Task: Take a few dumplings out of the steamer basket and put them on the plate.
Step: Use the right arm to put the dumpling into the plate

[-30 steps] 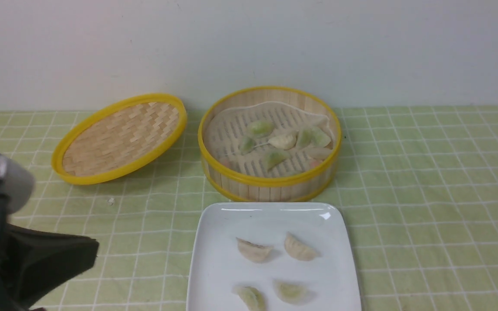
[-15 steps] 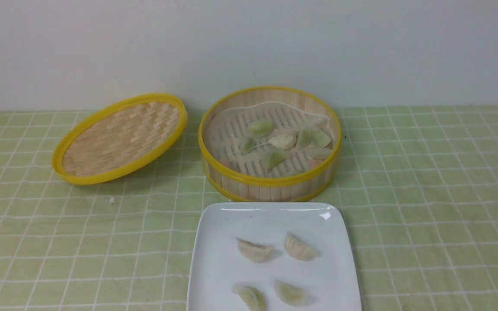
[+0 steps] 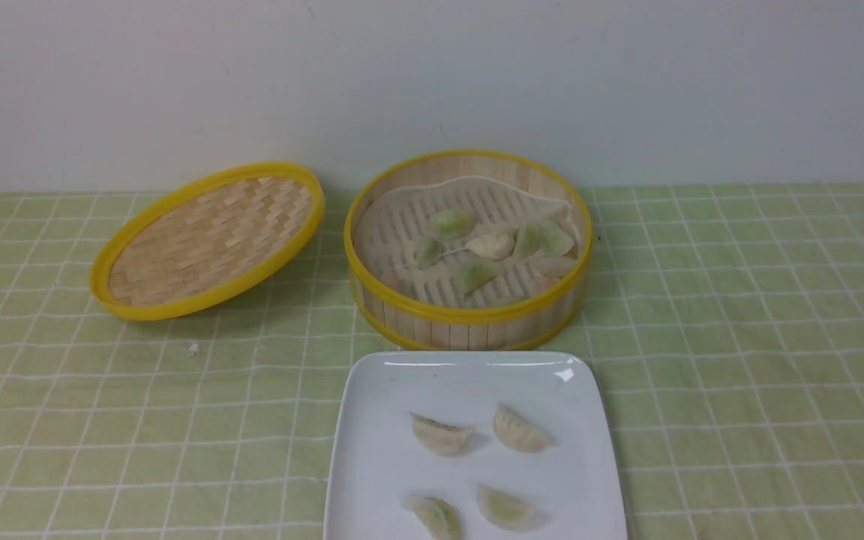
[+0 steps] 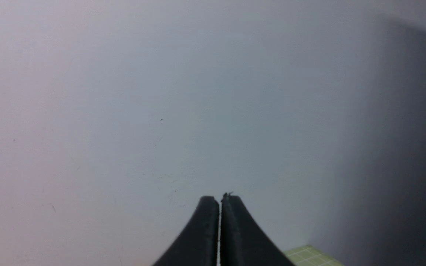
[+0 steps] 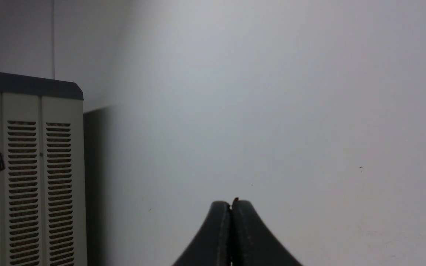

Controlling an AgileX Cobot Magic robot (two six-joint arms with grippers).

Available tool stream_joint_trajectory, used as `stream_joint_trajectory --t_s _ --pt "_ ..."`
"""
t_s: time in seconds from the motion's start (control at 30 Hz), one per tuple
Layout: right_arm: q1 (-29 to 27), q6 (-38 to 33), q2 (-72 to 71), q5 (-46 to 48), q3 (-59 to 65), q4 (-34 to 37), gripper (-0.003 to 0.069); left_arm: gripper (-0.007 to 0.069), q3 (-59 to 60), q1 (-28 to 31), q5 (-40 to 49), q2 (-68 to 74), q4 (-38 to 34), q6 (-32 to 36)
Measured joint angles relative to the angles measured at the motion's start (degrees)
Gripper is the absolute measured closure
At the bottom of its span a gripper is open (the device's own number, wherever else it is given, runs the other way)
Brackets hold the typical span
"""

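Pause between transfers, seemingly; neither arm in the front view. Left gripper [image 4: 219,199] pressed together, nothing held, aimed at bare wall [image 4: 124,92]; right gripper [image 5: 231,203] likewise closed up and empty, facing wall beside a vented cabinet [image 5: 24,177]. Steamer basket [image 3: 469,315] open on the checked cloth [image 3: 739,337], just behind the plate [image 3: 379,450]; lid [image 3: 207,240] tilted to its left. Pale green dumplings [image 3: 477,274] clustered inside on the liner [image 3: 394,232]. On the plate: two beige dumplings [image 3: 441,435] mid-plate, two greenish dumplings [image 3: 505,508] at the near edge. Possibly enough already; if not, calls for spreading one gripper, lowering past the rim, pinching a loose one gently.
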Motion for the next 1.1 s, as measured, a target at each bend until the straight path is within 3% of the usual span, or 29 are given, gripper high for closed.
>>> stream_joint_trajectory --t_s 0.37,0.67,0.77,1.1 --pt "0.0 0.0 0.0 -0.1 0.0 0.0 0.0673 0.0631 5.6 2.1 3.2 -1.2 3.0 6.0" --pt "0.0 0.0 0.0 -0.1 0.0 0.0 0.0673 0.0631 30.6 22.8 3.1 -16.1 6.5 6.6" --pt "0.0 -0.1 0.0 -0.1 0.0 0.0 0.0673 0.0631 37.0 26.7 3.3 -16.7 7.0 4.9" --pt "0.0 -0.2 0.0 -0.2 0.0 0.0 0.0673 0.0631 39.3 29.3 9.6 -16.7 11.3 0.3"
